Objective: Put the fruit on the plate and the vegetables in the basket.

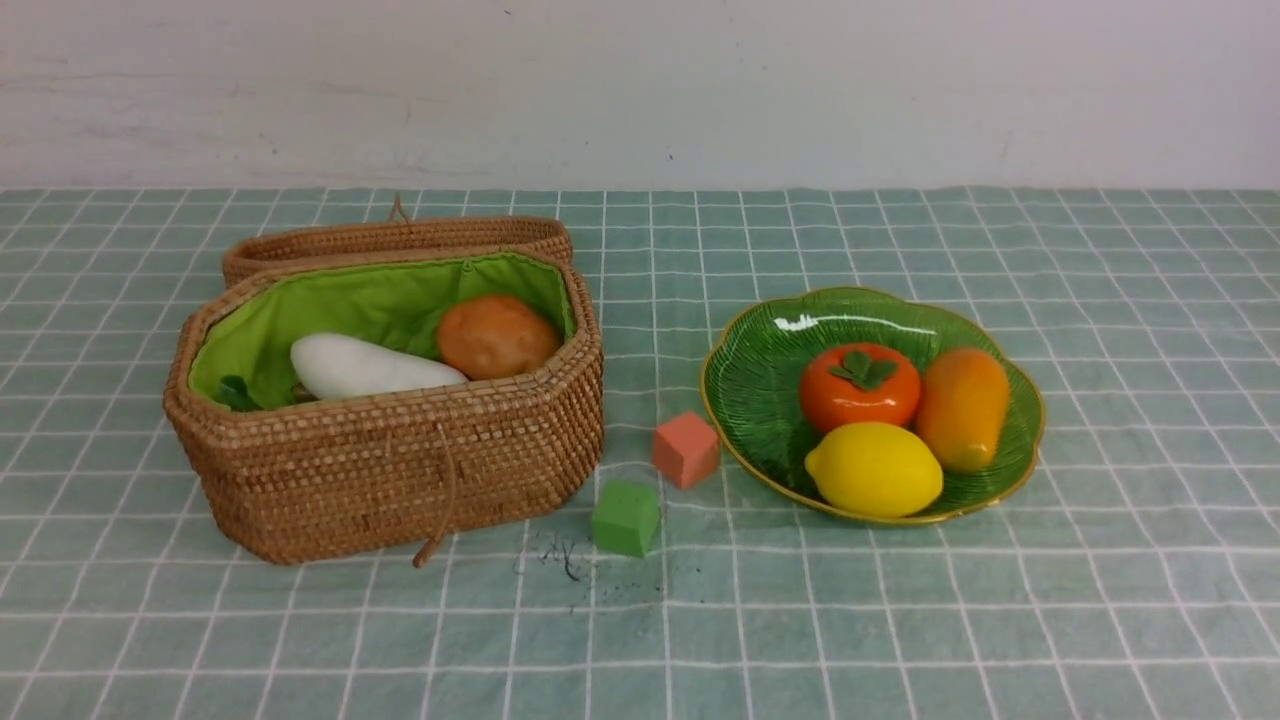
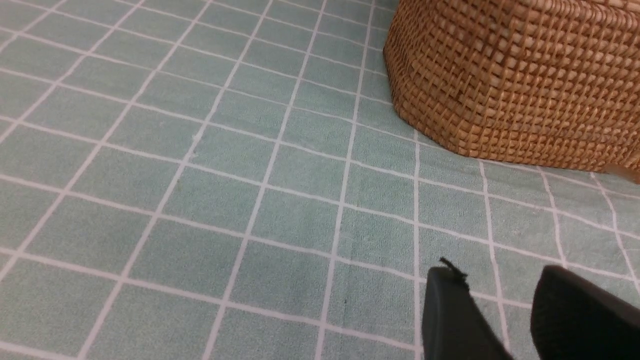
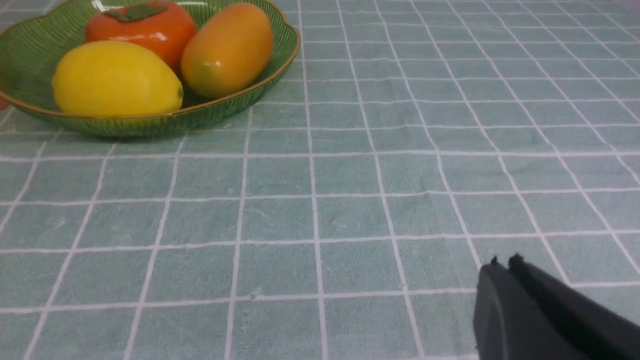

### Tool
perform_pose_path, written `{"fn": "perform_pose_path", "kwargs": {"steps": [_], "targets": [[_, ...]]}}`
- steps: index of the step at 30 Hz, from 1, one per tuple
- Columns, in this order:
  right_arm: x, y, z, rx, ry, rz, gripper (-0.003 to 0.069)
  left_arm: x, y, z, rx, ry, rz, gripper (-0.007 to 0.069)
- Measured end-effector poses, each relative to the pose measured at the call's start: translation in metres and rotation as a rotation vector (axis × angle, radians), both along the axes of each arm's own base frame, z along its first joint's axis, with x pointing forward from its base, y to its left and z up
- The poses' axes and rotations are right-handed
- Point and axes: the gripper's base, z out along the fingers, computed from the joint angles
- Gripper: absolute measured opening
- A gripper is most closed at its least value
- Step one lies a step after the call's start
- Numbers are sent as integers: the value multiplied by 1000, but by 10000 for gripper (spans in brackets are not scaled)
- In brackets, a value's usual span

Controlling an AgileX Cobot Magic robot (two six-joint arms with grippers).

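Observation:
The green leaf-shaped plate (image 1: pixel 760 380) (image 3: pixel 30 45) holds a yellow lemon (image 1: pixel 875 468) (image 3: pixel 116 80), an orange persimmon (image 1: pixel 858 386) (image 3: pixel 150 30) and a mango (image 1: pixel 962 405) (image 3: pixel 227 49). In the open wicker basket (image 1: pixel 400 470) (image 2: pixel 515 80) lie a white radish (image 1: pixel 365 368) and a brown-orange potato (image 1: pixel 497 336). No arm shows in the front view. My left gripper (image 2: pixel 497 272) hangs open and empty over bare cloth, short of the basket's wall. My right gripper (image 3: pixel 502 262) is shut on nothing, over cloth away from the plate.
A salmon cube (image 1: pixel 686 449) and a green cube (image 1: pixel 625 517) sit on the checked cloth between basket and plate. The basket's lid (image 1: pixel 400 238) lies folded back behind it. A cord loop (image 1: pixel 440 500) hangs down the basket's front. Dark specks (image 1: pixel 565 560) mark the cloth.

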Motion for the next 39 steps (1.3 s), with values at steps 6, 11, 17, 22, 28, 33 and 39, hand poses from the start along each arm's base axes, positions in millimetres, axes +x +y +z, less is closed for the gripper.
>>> {"fn": "perform_pose_path", "kwargs": {"steps": [6, 11, 17, 22, 28, 33, 39], "targets": [[0, 0, 0, 2, 0, 0, 3, 0, 0, 0, 0, 0, 0, 239], [0, 0, 0, 2, 0, 0, 8, 0, 0, 0, 0, 0, 0, 239], [0, 0, 0, 2, 0, 0, 17, 0, 0, 0, 0, 0, 0, 239], [0, 0, 0, 5, 1, 0, 23, 0, 0, 0, 0, 0, 0, 239], [0, 0, 0, 5, 1, 0, 27, 0, 0, 0, 0, 0, 0, 239], [0, 0, 0, 5, 1, 0, 35, 0, 0, 0, 0, 0, 0, 239], [0, 0, 0, 5, 1, 0, 39, 0, 0, 0, 0, 0, 0, 239]]}}
